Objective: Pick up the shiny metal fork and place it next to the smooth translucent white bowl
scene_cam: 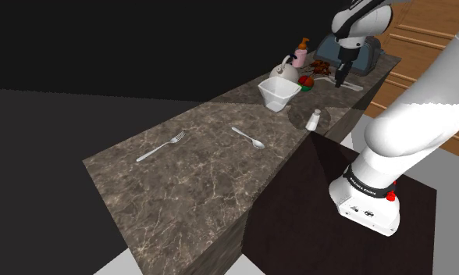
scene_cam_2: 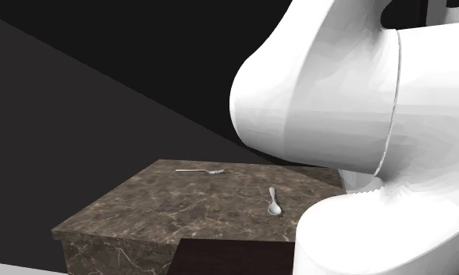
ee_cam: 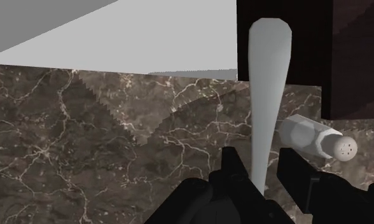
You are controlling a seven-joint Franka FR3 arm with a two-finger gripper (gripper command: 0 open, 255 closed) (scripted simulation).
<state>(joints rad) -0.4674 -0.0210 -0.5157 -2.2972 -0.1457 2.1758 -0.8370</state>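
**Inspector A:** Where do we place the fork [scene_cam: 161, 146]?

**Inspector B:** We record it lying flat on the dark marbled surface [scene_cam: 197, 195], toward the shoulder view's left, with nothing touching it. A spoon [scene_cam: 249, 138] lies between it and the white bowl [scene_cam: 279, 94]. Fork and bowl are well apart.

**Inspector A:** And the pincer [scene_cam: 341, 80]?

**Inspector B:** We find it raised above the far end of the surface, beyond the bowl and well away from the fork. In the wrist view a pale slender piece [ee_cam: 268, 76] runs out from it. We cannot tell whether the pincer is clamped on that piece or standing apart, and we cannot identify the piece.

**Inspector A:** Anything else nearby?

**Inspector B:** We note a small shaker [scene_cam: 314, 119] with a perforated top, near the bowl and close to the surface's edge on the stand's side. In the second exterior view the white arm [scene_cam_2: 361, 117] covers the right half, with fork and spoon visible to its left.
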